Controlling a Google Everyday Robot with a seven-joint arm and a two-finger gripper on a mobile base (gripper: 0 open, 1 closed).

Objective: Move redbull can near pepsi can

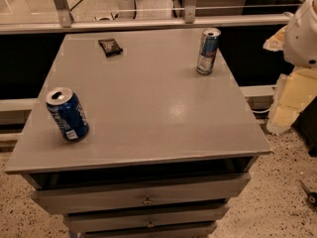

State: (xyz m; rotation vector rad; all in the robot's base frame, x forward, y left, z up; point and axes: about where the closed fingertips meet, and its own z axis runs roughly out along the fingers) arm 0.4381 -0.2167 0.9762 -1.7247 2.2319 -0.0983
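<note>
A broad bare stretch of table top [148, 108] is left between the redbull can [208, 51], far right, and the pepsi can [67, 114], near left. A small dark packet [110, 46] is set aside at the far edge. The gripper is in view at the right edge.

Redbull can [208, 52] upright back-right; pepsi can [68, 114] upright front-left; gripper in view at right.

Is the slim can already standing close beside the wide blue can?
No: the redbull can stands at the far right of the table, the pepsi can at its near left; the gripper is in view at the right edge.
</note>
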